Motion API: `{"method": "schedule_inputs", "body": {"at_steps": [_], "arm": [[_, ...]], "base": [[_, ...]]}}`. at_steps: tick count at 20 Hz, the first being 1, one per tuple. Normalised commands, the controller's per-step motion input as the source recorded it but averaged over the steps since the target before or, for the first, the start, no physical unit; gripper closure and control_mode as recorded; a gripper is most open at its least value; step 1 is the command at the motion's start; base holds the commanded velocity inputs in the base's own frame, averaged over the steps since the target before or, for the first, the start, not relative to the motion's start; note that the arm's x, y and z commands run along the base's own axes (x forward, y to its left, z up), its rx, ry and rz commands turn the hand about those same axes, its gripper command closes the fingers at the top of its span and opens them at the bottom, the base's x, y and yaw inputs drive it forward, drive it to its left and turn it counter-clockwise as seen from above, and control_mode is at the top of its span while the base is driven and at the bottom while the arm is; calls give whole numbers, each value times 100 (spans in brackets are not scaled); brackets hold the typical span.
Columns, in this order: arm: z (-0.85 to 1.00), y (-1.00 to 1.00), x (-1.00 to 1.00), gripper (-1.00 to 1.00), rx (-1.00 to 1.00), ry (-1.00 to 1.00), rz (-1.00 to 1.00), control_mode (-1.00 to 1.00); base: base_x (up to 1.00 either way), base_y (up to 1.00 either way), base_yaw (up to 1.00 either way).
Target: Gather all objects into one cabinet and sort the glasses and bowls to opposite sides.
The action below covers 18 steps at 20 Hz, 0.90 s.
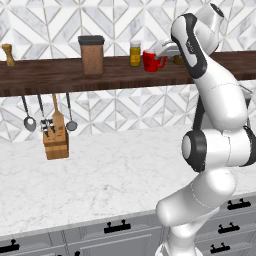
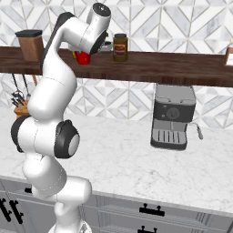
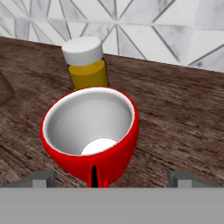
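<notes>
- so the red mug [image 3: 92,135] is sitting upright on the dark wooden shelf [image 1: 60,75], not in any cabinet, so it's one of the things that has to be fetched down from up there
- the arm is stretched way up with the gripper [image 3: 109,178] right at the mug, and the hand camera looks into its white inside from above and a bit to one side
- fingers are spread as wide as they go, one tip at each bottom corner of the hand view with the mug between them, nothing grabbed yet; my guess is the wide spread is there so they can slide down either side of the handle
- the mug's handle points straight back at the hand, which is probably why it's lined up on the handle, not the round body
- a yellow jar [image 3: 87,65] with a white lid stands just behind the mug, close but not touching as far as I can tell, so a push forward could knock it
- further left on the same shelf there's a brown canister [image 1: 92,55] with a dark lid, well apart from the mug
- down on the counter a coffee machine [image 2: 172,117] sits out of the way to the right
- I'd call this the very start: reach is made, the close is what's left
</notes>
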Motion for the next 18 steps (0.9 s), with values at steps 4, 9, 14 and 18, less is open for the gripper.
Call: {"method": "schedule_inputs", "body": {"at_steps": [4, 9, 14, 18], "arm": [[-10, 0, 19, -100, 0, 0, 0, -100], [-11, 0, 3, -100, 0, 0, 0, -100], [-11, 0, 0, 100, 0, 0, 0, -100], [-7, 0, 0, 100, 0, 0, 0, -100]], "base": [[0, 0, 0], [0, 0, 0], [0, 0, 0], [0, 0, 0]]}}
